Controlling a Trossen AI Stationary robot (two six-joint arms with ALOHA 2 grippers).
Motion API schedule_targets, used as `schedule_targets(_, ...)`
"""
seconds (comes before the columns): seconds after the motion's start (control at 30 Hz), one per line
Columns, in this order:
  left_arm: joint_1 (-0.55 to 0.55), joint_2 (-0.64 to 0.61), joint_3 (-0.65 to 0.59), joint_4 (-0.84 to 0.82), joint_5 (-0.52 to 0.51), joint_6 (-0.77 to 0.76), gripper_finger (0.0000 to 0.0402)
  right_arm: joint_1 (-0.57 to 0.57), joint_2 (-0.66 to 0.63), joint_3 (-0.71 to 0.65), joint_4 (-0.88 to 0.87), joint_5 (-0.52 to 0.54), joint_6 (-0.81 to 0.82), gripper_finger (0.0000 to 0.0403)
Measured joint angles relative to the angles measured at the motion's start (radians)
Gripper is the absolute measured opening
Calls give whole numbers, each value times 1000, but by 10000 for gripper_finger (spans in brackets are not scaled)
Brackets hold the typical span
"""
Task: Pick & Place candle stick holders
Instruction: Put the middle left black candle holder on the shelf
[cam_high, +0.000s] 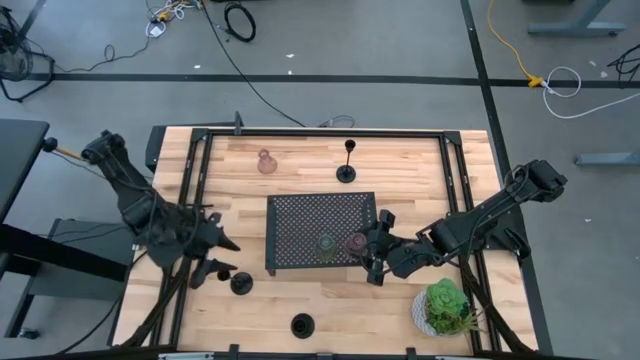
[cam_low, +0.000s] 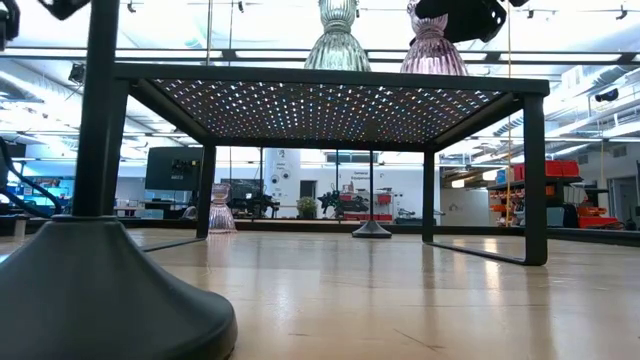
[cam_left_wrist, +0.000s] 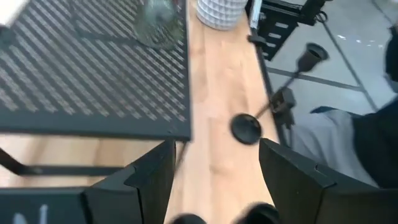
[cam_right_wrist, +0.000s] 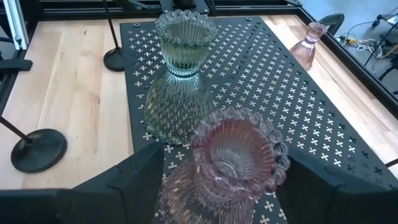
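Black steel and pale wood fill the high view: the left arm reaches in from the table's left edge, its left gripper (cam_high: 222, 254) spread wide and empty over the boards, just beside a black holder (cam_high: 241, 283). The right arm slants in from the right, and the right gripper (cam_high: 372, 247) stands with its fingers apart around the brownish-pink glass holder (cam_high: 355, 243) at the right end of the black perforated tray (cam_high: 320, 215); whether the fingers touch the glass cannot be told. An olive-green glass holder (cam_high: 326, 245) sits just beside it on the tray. A pink glass holder (cam_high: 266, 161) and a second black holder (cam_high: 346, 172) stand on the table beyond the tray, a third black holder (cam_high: 302, 325) nearer the front edge, and a potted plant (cam_high: 444, 306) at the front right.

From table height, one black holder's base looms large at the left, its top cut off, and both glass holders on the tray lose their tops at the frame's edge.

Past the left wrist's spread fingers (cam_left_wrist: 152, 180) a black holder appears beside the tray's corner.

The right wrist shows the brownish-pink holder's scalloped rim between dark fingers (cam_right_wrist: 134, 174), the green one close behind it.
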Motion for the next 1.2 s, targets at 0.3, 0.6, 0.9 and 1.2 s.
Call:
schedule_targets(0.3, -140, 67, 1, 5, -25, -237, 234, 0, 0, 0, 2, 8, -4, 277)
schedule_targets(0.6, -216, 126, 1, -2, -89, -323, 234, 0, 0, 0, 3, 16, -1, 277)
schedule_targets(0.9, -220, 155, 1, -41, -95, -327, 234, 0, 0, 0, 19, 16, -1, 277)
schedule_targets(1.2, -219, 226, 1, -86, -86, -393, 234, 0, 0, 0, 26, 14, -2, 277)
